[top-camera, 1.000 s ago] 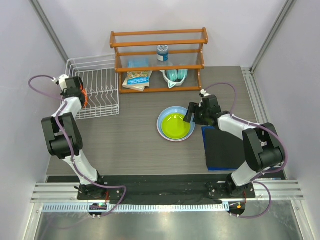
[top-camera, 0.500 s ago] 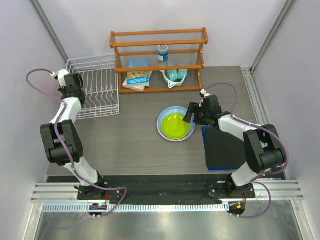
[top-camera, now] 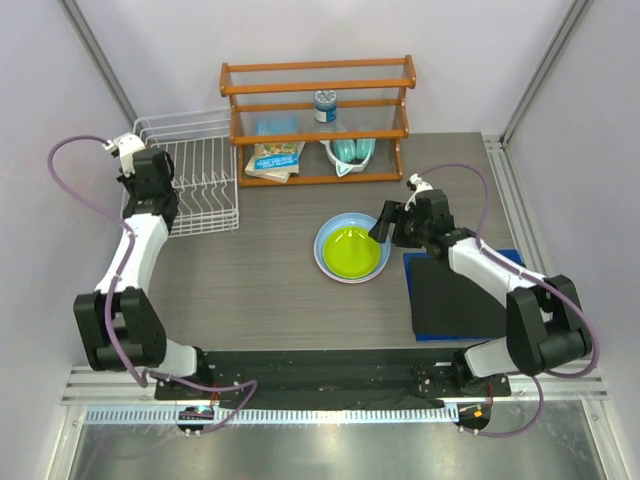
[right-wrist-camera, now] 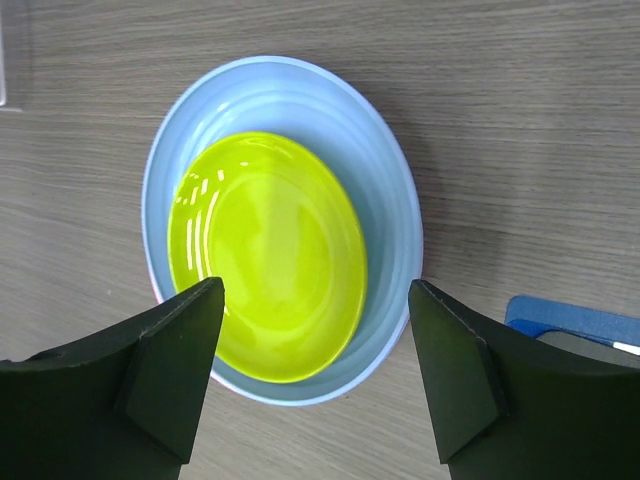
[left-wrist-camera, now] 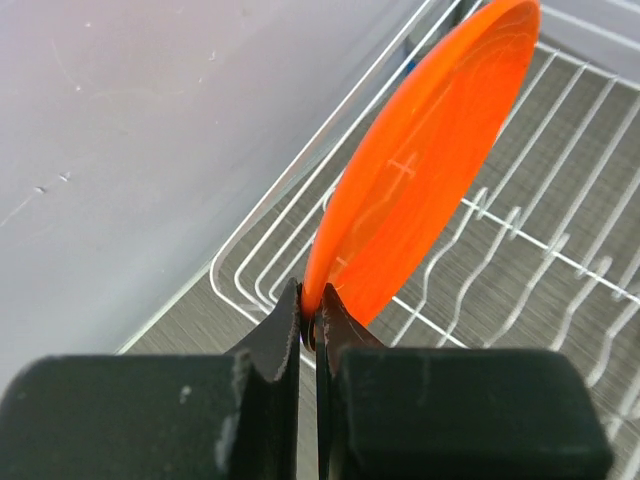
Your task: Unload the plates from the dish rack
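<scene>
My left gripper (left-wrist-camera: 311,305) is shut on the lower rim of the orange plate (left-wrist-camera: 420,170). It holds the plate on edge above the left side of the white wire dish rack (left-wrist-camera: 540,250), close to the left wall. In the top view the left gripper (top-camera: 152,178) is over the rack (top-camera: 200,190) and hides the orange plate. The lime green plate (top-camera: 352,250) lies inside the light blue plate (top-camera: 325,245) on the table. My right gripper (right-wrist-camera: 315,290) is open and empty above them, over their right side (top-camera: 385,228). A thin pinkish edge shows under the blue plate's left rim.
A brown wooden shelf (top-camera: 318,120) stands at the back with a bottle, books and a teal bowl-like item (top-camera: 350,150). A dark blue mat (top-camera: 460,295) lies at the right under my right arm. Walls close in on both sides.
My left gripper has lifted and moved toward the back along the rack's left side with the orange plate in it. My right arm has shifted slightly to the right, still open.
</scene>
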Robot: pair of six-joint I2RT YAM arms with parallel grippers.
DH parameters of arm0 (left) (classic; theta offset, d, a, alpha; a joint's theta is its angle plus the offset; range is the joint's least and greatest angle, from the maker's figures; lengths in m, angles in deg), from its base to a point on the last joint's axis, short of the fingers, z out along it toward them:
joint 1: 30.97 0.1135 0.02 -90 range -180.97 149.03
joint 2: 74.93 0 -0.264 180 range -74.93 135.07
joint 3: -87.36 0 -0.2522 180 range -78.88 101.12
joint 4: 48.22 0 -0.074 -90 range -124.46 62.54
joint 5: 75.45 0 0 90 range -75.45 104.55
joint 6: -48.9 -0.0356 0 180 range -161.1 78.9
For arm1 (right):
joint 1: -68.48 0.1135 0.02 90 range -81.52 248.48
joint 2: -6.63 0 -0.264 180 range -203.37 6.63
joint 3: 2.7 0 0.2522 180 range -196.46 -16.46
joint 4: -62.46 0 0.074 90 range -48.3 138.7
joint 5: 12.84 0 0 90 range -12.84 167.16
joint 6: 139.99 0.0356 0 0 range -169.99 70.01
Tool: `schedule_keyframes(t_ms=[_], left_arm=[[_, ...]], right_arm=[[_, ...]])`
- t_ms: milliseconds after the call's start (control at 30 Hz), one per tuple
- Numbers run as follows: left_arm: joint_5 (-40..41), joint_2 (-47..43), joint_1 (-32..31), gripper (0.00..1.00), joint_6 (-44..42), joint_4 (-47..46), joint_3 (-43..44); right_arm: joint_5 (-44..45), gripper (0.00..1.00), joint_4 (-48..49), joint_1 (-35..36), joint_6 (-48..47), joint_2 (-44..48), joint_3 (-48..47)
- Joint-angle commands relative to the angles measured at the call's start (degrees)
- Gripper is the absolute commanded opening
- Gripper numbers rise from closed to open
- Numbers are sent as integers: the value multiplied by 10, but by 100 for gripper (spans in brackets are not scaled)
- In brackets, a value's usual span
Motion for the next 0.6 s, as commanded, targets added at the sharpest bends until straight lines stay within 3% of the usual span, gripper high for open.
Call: schedule_keyframes(t_ms=[0, 167, 200, 567], left_arm=[[-52, -70, -15, 0, 28, 12, -6], [-169, -119, -48, 0, 81, 67, -10], [-226, -126, -52, 0, 94, 71, -14], [-405, -194, -186, 0, 191, 34, -108]], right_arm=[[-8, 80, -11, -2, 10, 66, 10], [-43, 80, -11, -2, 30, 119, 22], [-52, 80, -5, -2, 41, 127, 25], [-93, 80, 62, 35, 114, 207, 67]])
